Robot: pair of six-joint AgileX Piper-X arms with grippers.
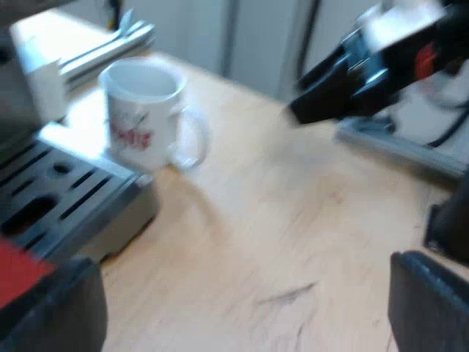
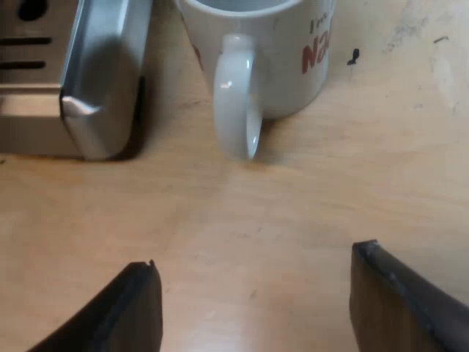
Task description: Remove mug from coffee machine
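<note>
Black fingers (image 2: 139, 308) of right gripper (image 2: 256, 257) nearest: spread wide, nothing between them, low over light wooden tabletop (image 2: 242, 213).

Taking that gripper's heading as 12 o'clock:
- White ceramic mug (image 2: 278, 59), red print, dead ahead at 12, apart from the fingertips.
- Loop handle (image 2: 236, 103) turned back toward 6, lined up on the gap between the fingers.
- Rounded corner of slotted metal drip tray (image 2: 95, 88) at about 10 o'clock, just beside mug, a strip of shadowed wood between them.
- Mug upright, base on the wood, not on the tray.

From left wrist view:
- Left gripper (image 1: 242, 308) low over the table, 2 dark fingers (image 1: 429, 304) well apart, gripping nothing.
- Mug at its 11 o'clock, by the tray edge at the front of the steel espresso machine (image 1: 15, 95).
- Right gripper at 1 o'clock, well clear of the mug.

Step, as judged: mug off the tray and standing on the table, so removal looks as good as done. Reads as release-and-clear.

Next move calls for backing the right arm straight out along 6 o'clock, jaws wide, no sideways swing near the handle. If more distance from the machine is wanted: advance toward 12, pinch the handle, lift, carry away from the tray corner.

Risk: clipped handle, mug knocked into tray.
</note>
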